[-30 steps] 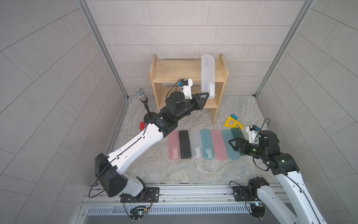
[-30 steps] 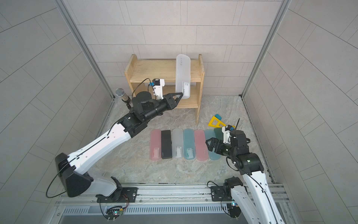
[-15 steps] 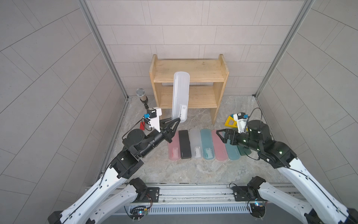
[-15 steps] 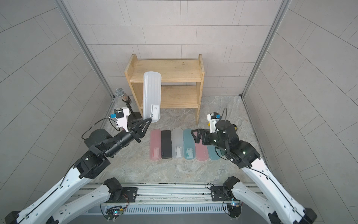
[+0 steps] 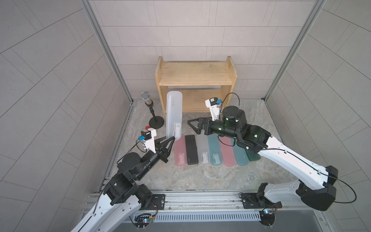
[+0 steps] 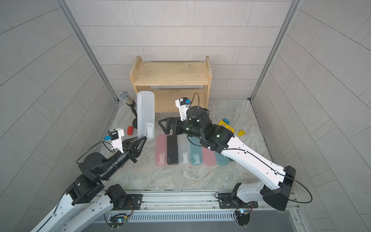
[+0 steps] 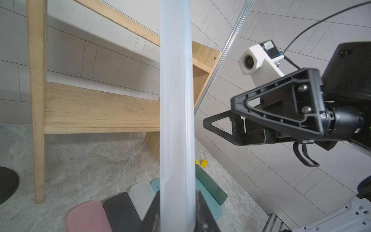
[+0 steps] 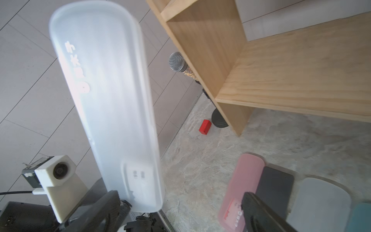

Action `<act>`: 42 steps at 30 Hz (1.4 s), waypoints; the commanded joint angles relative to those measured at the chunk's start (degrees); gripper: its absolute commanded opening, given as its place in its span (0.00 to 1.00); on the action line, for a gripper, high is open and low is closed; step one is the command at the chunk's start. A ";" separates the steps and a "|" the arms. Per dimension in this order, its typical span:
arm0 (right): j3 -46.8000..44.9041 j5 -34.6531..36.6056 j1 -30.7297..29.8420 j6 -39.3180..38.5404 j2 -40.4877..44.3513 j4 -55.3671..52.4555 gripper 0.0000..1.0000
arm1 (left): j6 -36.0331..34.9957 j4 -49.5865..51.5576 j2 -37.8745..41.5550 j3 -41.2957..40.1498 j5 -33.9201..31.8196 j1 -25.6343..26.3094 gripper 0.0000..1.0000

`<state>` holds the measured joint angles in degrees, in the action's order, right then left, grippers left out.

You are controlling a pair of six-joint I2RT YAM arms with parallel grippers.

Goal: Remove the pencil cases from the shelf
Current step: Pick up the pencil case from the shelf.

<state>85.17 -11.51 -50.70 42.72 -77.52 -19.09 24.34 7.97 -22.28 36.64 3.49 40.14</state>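
My left gripper (image 5: 170,138) (image 6: 144,138) (image 7: 178,192) is shut on the lower end of a frosted white pencil case (image 5: 174,114) (image 6: 146,114) (image 7: 176,100) (image 8: 108,100). The case stands upright in the air, left of the shelf's front. The pine shelf (image 5: 195,77) (image 6: 172,74) (image 8: 291,76) shows bare boards on both tiers. Several pencil cases lie in a row on the floor (image 5: 202,150) (image 6: 184,150), from a pink one (image 5: 179,152) to a dark green one (image 5: 253,157). My right gripper (image 5: 193,126) (image 6: 163,124) (image 8: 180,200) is open and holds nothing. It hovers over the row's far ends, right of the held case.
A microphone on a round stand (image 5: 147,98) (image 6: 126,98) stands left of the shelf, with a red block (image 5: 147,127) (image 6: 130,130) in front of it. A yellow triangular frame (image 6: 226,125), a small teal block (image 6: 226,121) and a yellow piece (image 6: 241,133) lie at the right.
My left arm has drawn back from the shelf to the front left, carrying the frosted case. My right arm has swung left and forward over the row.
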 commanded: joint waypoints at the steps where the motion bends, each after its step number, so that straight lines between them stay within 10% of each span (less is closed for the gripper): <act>1: 4.82 -0.32 -1.91 -0.38 -3.52 2.10 1.00 | -0.74 0.22 1.68 -0.68 -0.53 -0.31 0.00; 31: 22.99 5.97 -6.35 -5.18 -19.33 -8.24 0.95 | 0.83 2.98 4.44 -1.48 -1.43 -0.30 0.00; 42: 20.17 9.44 -6.26 -5.63 -18.02 -8.36 0.38 | 1.33 3.72 5.13 -1.84 -3.59 -0.25 0.04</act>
<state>106.56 -5.43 -56.99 38.37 -96.71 -25.50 26.13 13.58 -18.20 34.79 1.67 40.14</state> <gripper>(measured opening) 0.812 0.239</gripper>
